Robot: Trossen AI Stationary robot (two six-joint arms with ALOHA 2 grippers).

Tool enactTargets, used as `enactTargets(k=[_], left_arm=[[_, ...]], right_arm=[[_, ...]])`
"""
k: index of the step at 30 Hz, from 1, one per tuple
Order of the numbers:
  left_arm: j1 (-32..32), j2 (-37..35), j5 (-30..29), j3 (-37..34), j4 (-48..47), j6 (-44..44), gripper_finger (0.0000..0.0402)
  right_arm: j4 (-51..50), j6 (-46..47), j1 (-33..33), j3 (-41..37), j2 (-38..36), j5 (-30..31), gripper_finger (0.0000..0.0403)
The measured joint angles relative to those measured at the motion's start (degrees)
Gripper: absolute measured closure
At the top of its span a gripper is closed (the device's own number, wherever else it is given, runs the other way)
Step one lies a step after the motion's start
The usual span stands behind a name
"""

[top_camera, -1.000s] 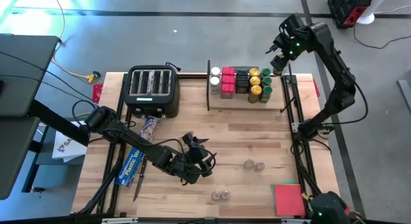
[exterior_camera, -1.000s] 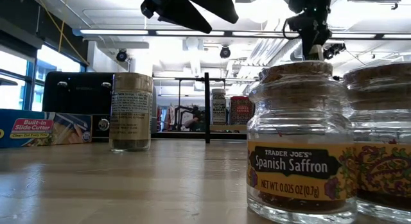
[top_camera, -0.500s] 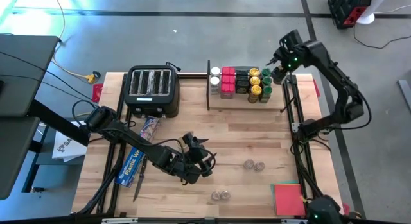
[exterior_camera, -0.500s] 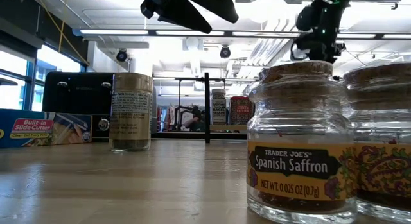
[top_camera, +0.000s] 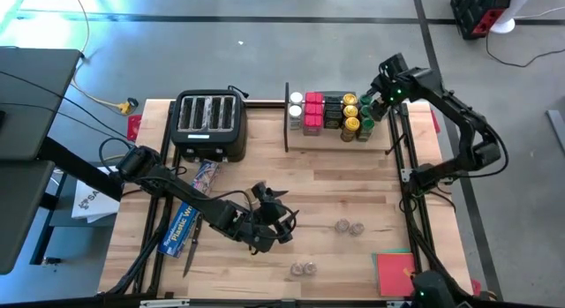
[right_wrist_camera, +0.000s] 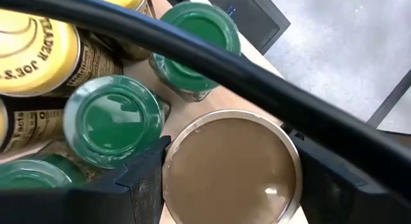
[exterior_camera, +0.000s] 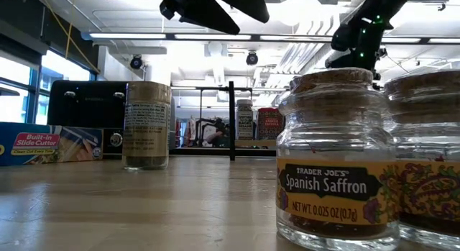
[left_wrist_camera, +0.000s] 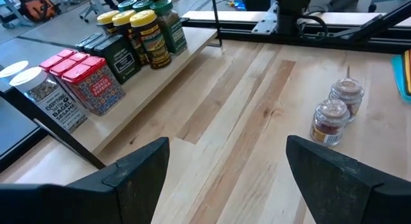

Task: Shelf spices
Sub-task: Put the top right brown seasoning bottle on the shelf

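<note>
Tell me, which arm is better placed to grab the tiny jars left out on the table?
Left. The left gripper hangs open above the table close to the tiny jars, while the right gripper is away at the shelf, shut on a tan-lidded jar.

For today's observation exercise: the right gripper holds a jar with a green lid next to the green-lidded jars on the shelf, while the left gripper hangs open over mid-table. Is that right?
Not quite. In the right wrist view, the jar between the right gripper's fingers has a tan lid, not a green one. The rest stands: it sits beside the green-lidded jars on the shelf, and the left gripper hangs open over mid-table.
</note>
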Motion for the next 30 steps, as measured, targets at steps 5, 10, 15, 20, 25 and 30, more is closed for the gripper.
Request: enactTargets(k=[5, 10, 15, 20, 25, 30], left_arm=[[0.00, 0.00, 0.00, 0.00, 0.01, 0.02, 0.0094], [0.00, 0.00, 0.02, 0.00, 0.03, 0.04, 0.0094], [0.00, 0.00, 0.07, 0.00, 0.50, 0.09, 0.0094], [0.00, 0.00, 0.07, 0.00, 0.53, 0.08, 0.0094], [0.00, 0.00, 0.07, 0.00, 0.55, 0.06, 0.0094], [0.00, 0.00, 0.07, 0.00, 0.63, 0.09, 0.0094]], right_arm=[[2.09, -0.43, -0.24, -2.12, 0.00, -0.32, 0.0140], [3.85, -0.33, -0.24, -3.48, 0.02, -0.34, 0.0140], [4.83, 0.05, -0.24, -3.85, 0.02, -2.03, 0.0137], [5.20, 0.05, -0.24, -3.85, 0.02, -2.44, 0.0120], [5.20, -0.48, -0.24, -3.85, 0.02, -2.44, 0.0116], [5.36, -0.70, -0.19, -3.70, 0.00, -1.85, 0.0114]])
